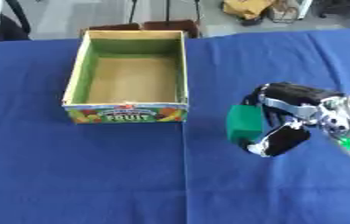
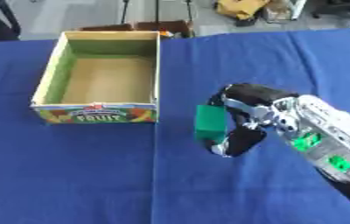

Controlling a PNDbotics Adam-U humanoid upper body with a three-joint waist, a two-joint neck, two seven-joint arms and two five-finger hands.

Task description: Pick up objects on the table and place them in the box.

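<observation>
Right robot hand (image 2: pixel 243 116) apparently grips partly hidden green block (image 2: pixel 209 122).

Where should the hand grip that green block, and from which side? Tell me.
Grip the green block across two opposite flat faces, coming from the right, the right arm's side. It seems to be about as wide as tall, so those faces suit opposed fingers and thumb. The right hand already curls round it that way. The box sits up-left.
</observation>
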